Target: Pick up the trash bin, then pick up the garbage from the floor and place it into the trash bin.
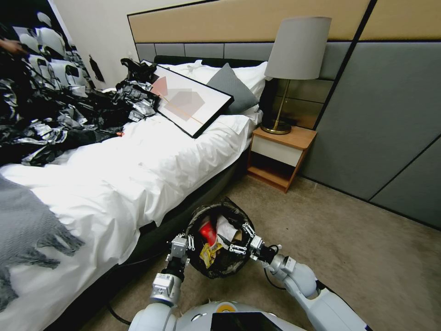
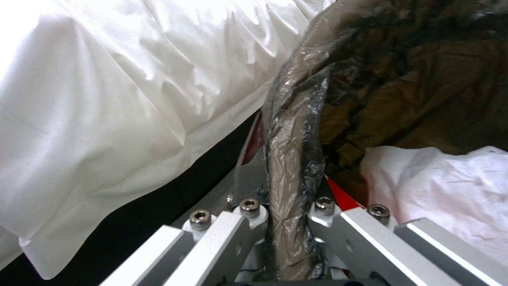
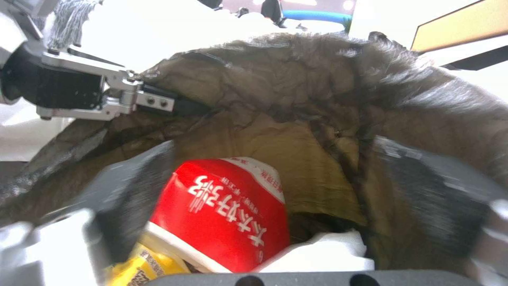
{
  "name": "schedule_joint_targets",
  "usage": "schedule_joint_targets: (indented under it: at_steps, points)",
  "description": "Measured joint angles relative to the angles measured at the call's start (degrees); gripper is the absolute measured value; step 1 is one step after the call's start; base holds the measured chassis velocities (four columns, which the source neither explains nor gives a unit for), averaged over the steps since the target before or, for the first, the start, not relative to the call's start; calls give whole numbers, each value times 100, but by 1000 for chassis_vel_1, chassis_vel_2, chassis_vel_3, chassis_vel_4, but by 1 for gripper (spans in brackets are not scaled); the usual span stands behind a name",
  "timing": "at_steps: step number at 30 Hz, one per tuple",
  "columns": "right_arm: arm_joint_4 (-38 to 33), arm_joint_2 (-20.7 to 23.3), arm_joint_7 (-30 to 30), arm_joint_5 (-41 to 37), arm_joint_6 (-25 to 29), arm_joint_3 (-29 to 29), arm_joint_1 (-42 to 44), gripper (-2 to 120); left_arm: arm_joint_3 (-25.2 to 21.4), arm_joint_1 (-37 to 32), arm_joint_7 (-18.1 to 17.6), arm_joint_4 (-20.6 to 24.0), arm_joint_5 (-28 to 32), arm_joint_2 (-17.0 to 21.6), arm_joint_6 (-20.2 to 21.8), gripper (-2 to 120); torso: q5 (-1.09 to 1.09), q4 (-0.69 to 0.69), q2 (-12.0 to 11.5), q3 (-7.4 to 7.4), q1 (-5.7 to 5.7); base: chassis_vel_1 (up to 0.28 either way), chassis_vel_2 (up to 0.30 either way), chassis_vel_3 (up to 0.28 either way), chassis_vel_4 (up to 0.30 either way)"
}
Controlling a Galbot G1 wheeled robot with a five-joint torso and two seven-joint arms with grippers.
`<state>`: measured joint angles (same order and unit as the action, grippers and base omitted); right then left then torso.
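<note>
Head view — black-lined trash bin (image 1: 220, 241), litter-filled

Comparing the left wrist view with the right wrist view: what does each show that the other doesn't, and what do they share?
Left wrist alone: the white bed sheet hanging beside the bin, and the left tool shut on the lined rim.

Right wrist alone: the red-and-white wrapper and yellow wrapper in the bin, between the right tool's open fingers.

Shared: the trash bin, its black bag liner, and white tissue inside.
</note>
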<state>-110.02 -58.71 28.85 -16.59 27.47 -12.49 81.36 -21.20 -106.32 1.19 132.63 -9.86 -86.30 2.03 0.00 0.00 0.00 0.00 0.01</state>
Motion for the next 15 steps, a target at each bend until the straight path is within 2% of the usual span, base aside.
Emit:
schedule_joint_targets:
  at_steps: [6, 9, 12, 13, 15]
  points:
    - [-462, -21, 1, 47, 86, -197, 71, 112, -18, 2, 2, 6, 0, 4, 6, 1, -1, 0, 0, 0, 0, 0, 0, 0, 0]
    - [-865, -132, -289, 131, 116, -333, 99, 114, -29, 6, 2, 6, 1, 0, 6, 1, -1, 0, 0, 0, 0, 0, 0, 0, 0]
    - [-1591, -584, -1784, 1081, -292, -709, 258, 114, -50, -7, 2, 6, 4, -11, 5, 1, -2, 1, 0, 0, -1, 0, 0, 0, 0]
    - [-1591, -584, -1784, 1081, -292, -709, 258, 114, -50, -7, 2, 6, 4, -11, 5, 1, -2, 1, 0, 0, -1, 0, 0, 0, 0]
    - [-1800, -954, -2562, 1407, -371, -1016, 396, 112, -62, -15, 2, 19, 20, -6, 5, 1, -1, 0, 0, 0, -1, 0, 0, 0, 0]
